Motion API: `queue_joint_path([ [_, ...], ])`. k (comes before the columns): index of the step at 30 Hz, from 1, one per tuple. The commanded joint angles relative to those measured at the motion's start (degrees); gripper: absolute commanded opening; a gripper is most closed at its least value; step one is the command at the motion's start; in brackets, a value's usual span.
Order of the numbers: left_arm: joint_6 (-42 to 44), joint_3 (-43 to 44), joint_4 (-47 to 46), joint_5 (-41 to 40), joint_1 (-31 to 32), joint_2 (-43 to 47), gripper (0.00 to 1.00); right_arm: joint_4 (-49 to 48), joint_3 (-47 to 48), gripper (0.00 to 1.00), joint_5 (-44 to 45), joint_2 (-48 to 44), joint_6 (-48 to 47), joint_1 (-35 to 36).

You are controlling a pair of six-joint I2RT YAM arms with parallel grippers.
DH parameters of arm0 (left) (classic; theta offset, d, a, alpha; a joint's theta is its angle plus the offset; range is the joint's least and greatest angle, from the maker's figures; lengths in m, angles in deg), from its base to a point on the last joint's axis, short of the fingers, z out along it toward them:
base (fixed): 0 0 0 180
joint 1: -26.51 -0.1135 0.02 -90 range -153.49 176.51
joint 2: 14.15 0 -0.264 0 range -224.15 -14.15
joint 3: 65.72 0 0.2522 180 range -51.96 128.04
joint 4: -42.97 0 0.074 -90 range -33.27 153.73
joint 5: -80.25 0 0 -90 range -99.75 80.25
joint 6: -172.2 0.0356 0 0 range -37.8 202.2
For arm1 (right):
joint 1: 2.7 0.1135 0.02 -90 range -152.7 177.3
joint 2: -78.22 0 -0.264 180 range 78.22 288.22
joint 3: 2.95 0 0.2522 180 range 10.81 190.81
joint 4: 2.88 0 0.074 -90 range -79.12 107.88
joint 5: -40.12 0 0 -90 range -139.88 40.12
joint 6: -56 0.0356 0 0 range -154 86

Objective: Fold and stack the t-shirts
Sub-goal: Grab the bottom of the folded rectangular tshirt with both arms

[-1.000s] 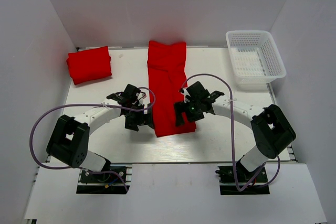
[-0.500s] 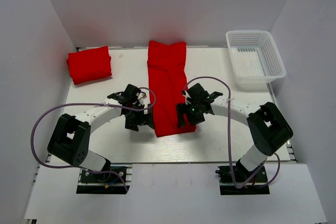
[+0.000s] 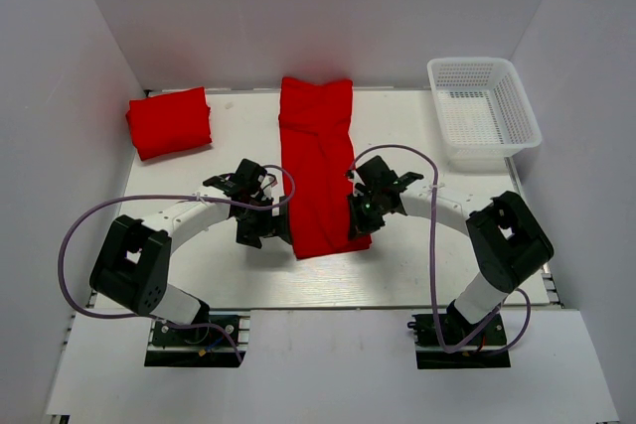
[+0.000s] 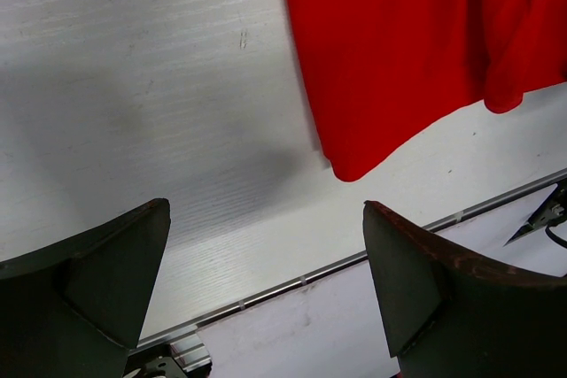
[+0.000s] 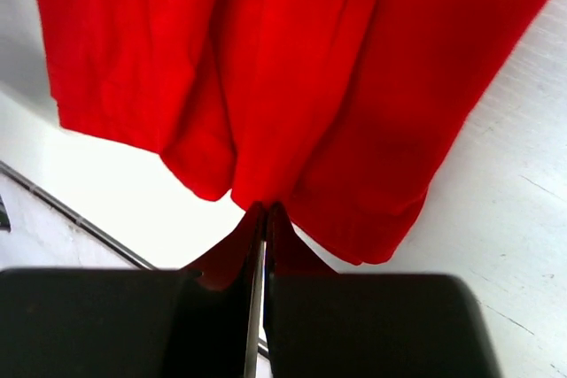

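A red t-shirt (image 3: 318,161), folded into a long strip, lies down the middle of the table. A second red t-shirt (image 3: 169,122) sits folded small at the back left. My right gripper (image 3: 356,226) is at the strip's near right corner. In the right wrist view its jaws (image 5: 266,208) are shut, pinching the hem of the red cloth (image 5: 301,86). My left gripper (image 3: 256,229) stands open just left of the strip's near end. In the left wrist view its fingers (image 4: 425,281) are spread wide over bare table, and the shirt's corner (image 4: 372,130) lies ahead of them, untouched.
A white lattice basket (image 3: 475,62) stands at the back right. White walls close in the table on three sides. The table's front edge with a metal rail (image 4: 292,282) runs just below the left gripper.
My right gripper has closed from open to shut on the shirt's near right hem and shifted slightly inward. The left arm has stayed where it was, open.
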Motion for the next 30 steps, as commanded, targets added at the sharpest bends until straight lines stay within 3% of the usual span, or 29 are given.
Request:
queue_joint_path([
  [1,0.5,1.4,0.5,-1.0,0.2,2.2,1.0,-1.7,0.5,0.0,-3.6,-1.6,-2.0,0.0],
  [16,0.5,0.8,0.0,-0.5,0.2,2.2,1.0,-0.4,9.2,0.0,-12.9,1.0,-17.0,3.2],
  [30,0.5,1.4,0.0,-0.4,0.2,0.6,1.0,6.4,13.3,0.0,-12.5,7.4,-25.2,8.0],
])
